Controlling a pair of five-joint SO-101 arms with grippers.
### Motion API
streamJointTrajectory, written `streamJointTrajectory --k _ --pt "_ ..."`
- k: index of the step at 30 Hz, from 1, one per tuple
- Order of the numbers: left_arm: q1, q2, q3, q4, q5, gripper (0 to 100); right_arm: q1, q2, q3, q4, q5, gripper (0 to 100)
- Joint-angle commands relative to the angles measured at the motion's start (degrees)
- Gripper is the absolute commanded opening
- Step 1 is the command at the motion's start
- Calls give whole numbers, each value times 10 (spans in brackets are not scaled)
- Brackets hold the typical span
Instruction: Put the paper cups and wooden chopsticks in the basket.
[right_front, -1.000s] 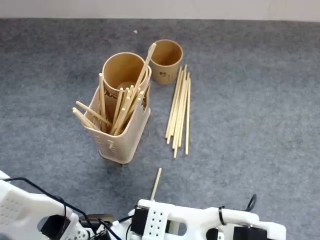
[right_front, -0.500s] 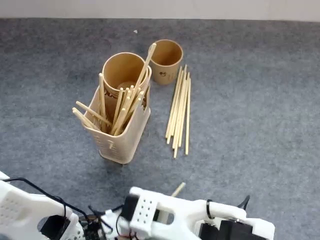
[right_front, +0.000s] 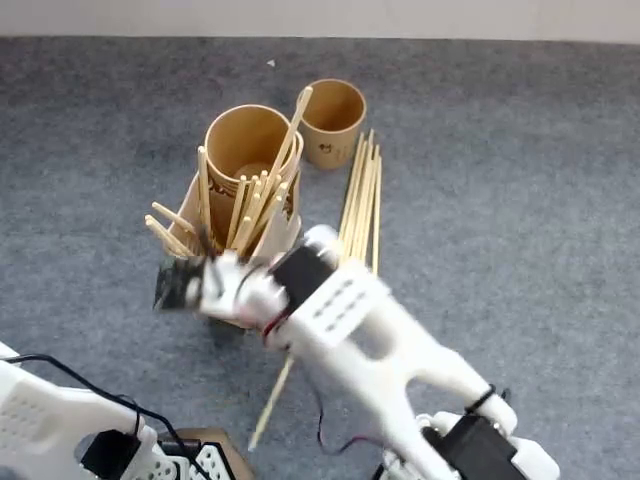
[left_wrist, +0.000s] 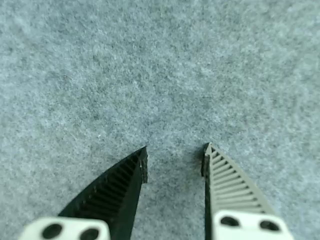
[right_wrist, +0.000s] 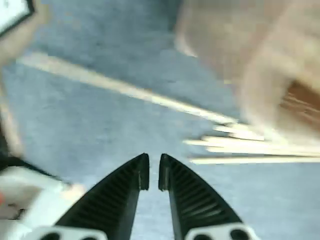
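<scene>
The right arm swings up from the lower edge to the basket (right_front: 287, 232), centre-left. The right gripper (right_wrist: 153, 165) is nearly closed and empty. A chopstick (right_front: 270, 400) lies loose below, still to collect. The left gripper (left_wrist: 175, 155) gapes open.

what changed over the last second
The right arm swung up from the near edge toward the basket, and the right gripper is now at the basket's near side. The single chopstick that pointed out ahead of the arm now shows slanted beneath it. The basket, loose cup and chopstick pile stayed put.
</scene>
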Motion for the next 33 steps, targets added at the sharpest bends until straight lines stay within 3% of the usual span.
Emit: streamJointTrajectory --k 1,5,8,13,17,20,33 --pt "12 0 4 -3 -2 211 34 -3 -132 30 40 44" --pt "12 0 4 -3 -2 211 22 -2 -237 42 4 44" --pt "12 0 4 -2 -2 211 9 1 -237 47 -7 48" --pt "9 0 4 -4 -2 211 -29 -2 1 44 41 88" --pt "13 0 4 -4 -2 211 -116 -19 189 -53 44 183" --pt "10 0 4 -4 -2 211 -157 -46 280 -116 57 199" --pt "9 0 4 -4 -2 211 -187 -51 400 -278 64 199"
